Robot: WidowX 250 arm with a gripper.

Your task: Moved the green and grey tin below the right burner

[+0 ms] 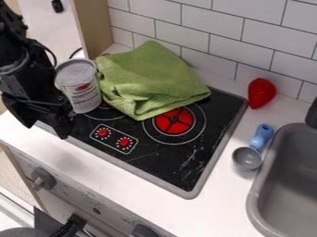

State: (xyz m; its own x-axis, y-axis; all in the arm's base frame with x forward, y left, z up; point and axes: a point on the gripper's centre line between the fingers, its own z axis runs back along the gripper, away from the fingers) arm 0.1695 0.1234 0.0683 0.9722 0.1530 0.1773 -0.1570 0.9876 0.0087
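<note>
Tin point(79, 85): a cylinder, pale dull top inside a raised metal rim, printed wrap with a red patch; at the stove's left side, by the left burner point(105, 108), its top leaning slightly left. Cloth point(147, 76): green, nubbly pile, heaped in soft folds beside the tin and lapping the right burner point(174, 121), a red disc with dark spokes. Stove point(162, 162): glossy black, scuffed, grey-edged. Strawberry point(261, 92): red, dimpled, tapered. Scoop point(248, 158): round grey bowl, smooth blue handle. Pincer point(45, 131): matt black, left of the tin, prongs well parted, nothing seen between them; contact with the tin, cannot tell.
</note>
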